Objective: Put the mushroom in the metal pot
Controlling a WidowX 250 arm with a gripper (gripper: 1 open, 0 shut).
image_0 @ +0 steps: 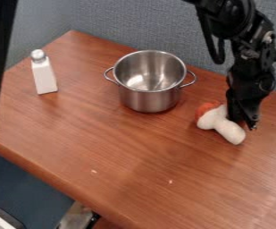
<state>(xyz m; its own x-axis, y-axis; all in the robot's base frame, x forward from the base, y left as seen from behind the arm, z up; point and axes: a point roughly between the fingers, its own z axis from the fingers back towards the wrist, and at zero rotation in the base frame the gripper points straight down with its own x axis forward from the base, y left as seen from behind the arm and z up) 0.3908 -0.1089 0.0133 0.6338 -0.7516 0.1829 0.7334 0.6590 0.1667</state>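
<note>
From the one camera: a toy mushroom [222, 124] lying on its side on the wooden table [128, 152], right of the shiny metal pot [150, 80] and apart from it. Black gripper [243, 119] pointing down, right at the mushroom's stem (open or gripping, cannot tell). Far left, a small white bottle [42, 72].

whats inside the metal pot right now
Nothing visible: the metal pot shows only its bare shiny bottom and far inner wall. The near inner wall is hidden by the rim. The mushroom lies outside on the table, under the tool.
</note>
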